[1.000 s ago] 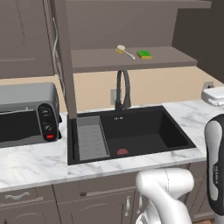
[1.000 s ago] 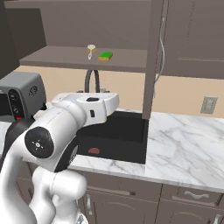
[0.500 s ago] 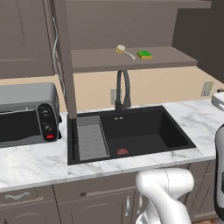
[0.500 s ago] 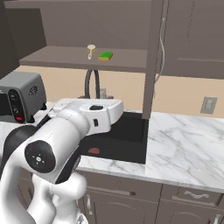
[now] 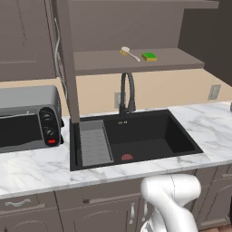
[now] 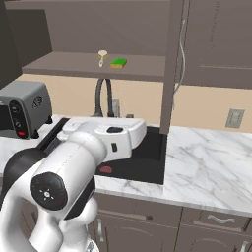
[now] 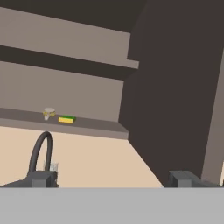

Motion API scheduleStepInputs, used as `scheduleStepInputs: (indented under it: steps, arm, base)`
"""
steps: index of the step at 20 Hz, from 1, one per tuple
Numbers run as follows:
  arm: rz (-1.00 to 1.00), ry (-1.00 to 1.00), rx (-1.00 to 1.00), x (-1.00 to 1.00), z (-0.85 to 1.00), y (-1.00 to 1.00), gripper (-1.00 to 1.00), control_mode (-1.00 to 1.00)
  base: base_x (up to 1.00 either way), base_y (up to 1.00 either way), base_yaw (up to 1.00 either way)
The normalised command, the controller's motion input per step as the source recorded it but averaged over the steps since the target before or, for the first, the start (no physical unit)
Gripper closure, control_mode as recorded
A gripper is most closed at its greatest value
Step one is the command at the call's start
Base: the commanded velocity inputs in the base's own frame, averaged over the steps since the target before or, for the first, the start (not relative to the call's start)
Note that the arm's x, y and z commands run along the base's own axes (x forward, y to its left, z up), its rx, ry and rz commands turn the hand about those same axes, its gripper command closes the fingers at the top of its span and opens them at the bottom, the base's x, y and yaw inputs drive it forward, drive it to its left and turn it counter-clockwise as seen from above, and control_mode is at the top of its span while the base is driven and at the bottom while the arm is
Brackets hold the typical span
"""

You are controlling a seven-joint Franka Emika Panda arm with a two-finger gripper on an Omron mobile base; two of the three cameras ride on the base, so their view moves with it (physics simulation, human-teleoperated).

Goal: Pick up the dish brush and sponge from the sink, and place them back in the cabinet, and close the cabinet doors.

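Dish brush [image 5: 129, 52] on cabinet [image 5: 136, 61] shelf, cream head to left, pale handle angled toward sponge [image 5: 149, 56]. Sponge just right of brush, flat, green over yellow, near but apart from handle tip.

Left base view, left to right: grey toaster oven [image 5: 28, 117] on marble surface [image 5: 31, 170], red button low on its panel. Open cabinet door [image 5: 69, 68] edge-on, running down past shelf to sink corner. Sink [image 5: 136, 138] black, grey ribbed tray [image 5: 94, 146] in left part, red drain [image 5: 127, 157] on basin floor, black arched faucet [image 5: 127, 93] behind. Wall outlet [image 5: 214, 92] far right on beige backsplash. White arm base at bottom centre-right.

Right base view, left to right: toaster oven [image 6: 22, 108] at left edge, brush [image 6: 102, 55] and sponge [image 6: 118, 63] side by side on shelf, faucet [image 6: 104, 96] below them. White arm across foreground, covering much of sink [image 6: 150, 157]. Open door [image 6: 172, 64] edge-on right of shelf, silver bar handle [image 6: 181, 59] along it. Outlet [image 6: 235, 118] on wall at right.

Hand view: faucet [image 7: 40, 153] arch low left, brush [image 7: 48, 113] and sponge [image 7: 66, 119] small on shelf above it, dark door panel [image 7: 175, 87] on right. Fingers [image 7: 42, 180] apart, wide, holding nothing, tips at bottom left and bottom right.
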Motion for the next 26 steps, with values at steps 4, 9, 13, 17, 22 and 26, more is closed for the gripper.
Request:
scheduleStepInputs:
  steps: [4,9,13,17,22,26]
  arm:
    - [0.0,0.0,0.0,-0.04,0.0,-0.1,-1.0,-1.0]
    - [0.0,0.0,0.0,-0.03,0.0,-0.19,-1.0,-1.0]
    - [0.0,0.0,0.0,-0.04,0.0,-0.23,-1.0,-1.0]
    - [0.0,0.0,0.0,-0.02,0.0,-0.24,-1.0,-1.0]
    - [0.0,0.0,0.0,0.0,0.0,-0.17,-1.0,-1.0]
    - [0.0,0.0,0.0,0.0,0.0,-0.19,-1.0,-1.0]
  base:
    - [0.0,0.0,0.0]
    - [0.0,0.0,0.0]
    - [0.0,0.0,0.0]
    - [0.0,0.0,0.0]
    - [0.0,0.0,0.0]
    - [0.0,0.0,0.0]
